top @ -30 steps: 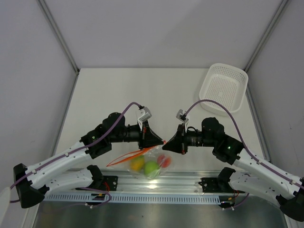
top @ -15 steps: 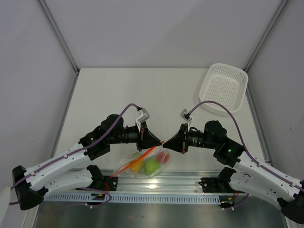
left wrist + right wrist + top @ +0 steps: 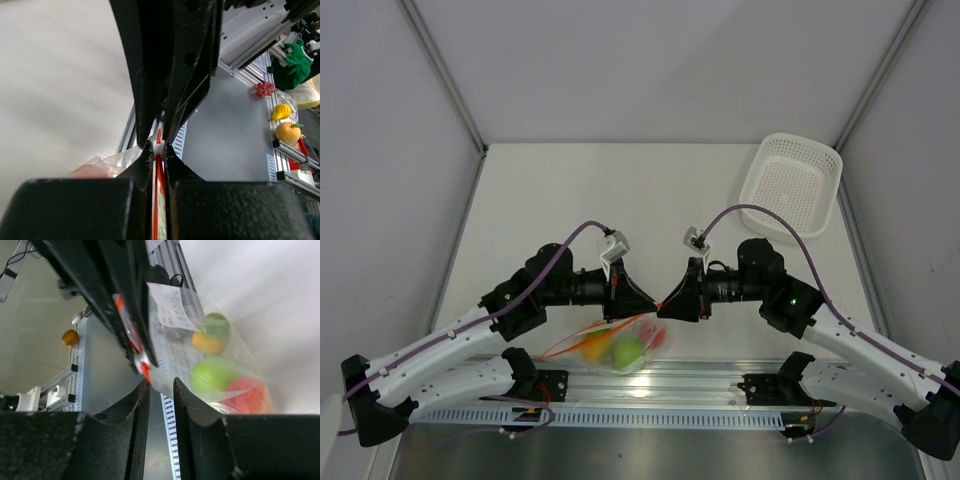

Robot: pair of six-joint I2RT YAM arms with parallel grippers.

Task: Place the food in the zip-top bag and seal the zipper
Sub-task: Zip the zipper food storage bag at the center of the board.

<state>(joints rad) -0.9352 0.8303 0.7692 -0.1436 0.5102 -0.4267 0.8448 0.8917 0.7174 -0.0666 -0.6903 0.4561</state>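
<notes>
Arms lean inward from both sides, forearms low and almost level over the near edge of the pale surface (image 3: 570,190), their tips nearly meeting at the middle. On the left, the left pincer (image 3: 645,299) points rightward and is clamped tight on the zipper (image 3: 157,200), a thin, straight red-orange strip that runs up between its black jaws in the wrist view. From that grip the strip slopes down and to the left, and the zip-top bag (image 3: 642,352), clear and crinkly, hangs beneath it, just below the two tips. Inside it sit the yellow-orange piece (image 3: 594,349) at the left, the lime-green ball (image 3: 626,351) in the middle and the red-orange piece (image 3: 654,335) at the right, all small, smooth and rounded and bunched together. From above I cannot tell whether the bag's bottom rests on the surface or hangs free. A white paper label (image 3: 170,305) shows on the bag's side. On the right, the right pincer (image 3: 666,303) points leftward, its jaws parted by a narrow slit; the zipper's end and the bag's corner lie right at its fingertips, though contact is unclear. Far off at the right rear corner stands a white perforated basket (image 3: 790,185).
</notes>
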